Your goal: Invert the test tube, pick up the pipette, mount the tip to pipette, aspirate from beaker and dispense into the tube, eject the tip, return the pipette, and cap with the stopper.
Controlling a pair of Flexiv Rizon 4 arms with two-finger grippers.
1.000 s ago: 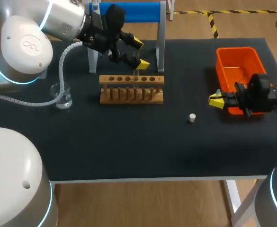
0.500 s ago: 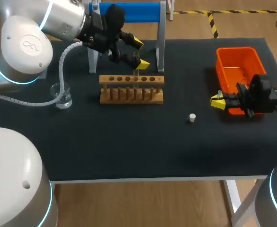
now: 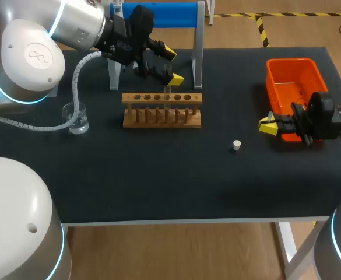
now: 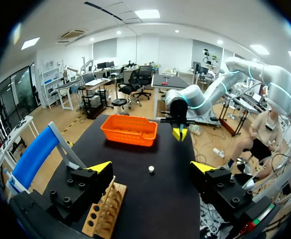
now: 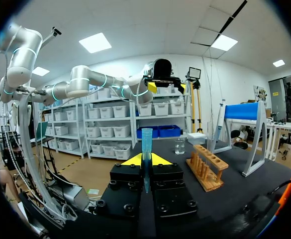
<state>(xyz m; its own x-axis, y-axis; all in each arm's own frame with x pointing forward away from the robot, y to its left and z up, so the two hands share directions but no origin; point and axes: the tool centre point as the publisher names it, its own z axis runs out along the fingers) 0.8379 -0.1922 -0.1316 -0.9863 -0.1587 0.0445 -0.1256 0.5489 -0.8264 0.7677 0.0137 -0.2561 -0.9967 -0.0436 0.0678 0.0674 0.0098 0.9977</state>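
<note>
My left gripper point(image 3: 171, 65) hangs open just above the wooden tube rack point(image 3: 161, 109), where a faint clear test tube point(image 3: 168, 92) stands in a middle hole. In the left wrist view its fingers point(image 4: 98, 174) stand wide apart with nothing between them. My right gripper point(image 3: 267, 125) is well above the table beside the orange basket point(image 3: 292, 73). It is shut on a blue pipette tip point(image 5: 146, 149), which stands upright between its fingers. The pipette point(image 5: 220, 124) hangs on the blue stand point(image 3: 158, 14) at the back. A glass beaker point(image 3: 76, 118) is left of the rack. The white stopper point(image 3: 236, 145) lies on the mat.
The stand's grey posts point(image 3: 198, 44) rise right behind the rack, close to my left gripper. The orange basket sits at the far right, its front wall touching distance from my right wrist. The mat's front half holds only the stopper.
My right gripper with the blue tip has drawn back slightly to the right. My left gripper has barely shifted above the rack.
</note>
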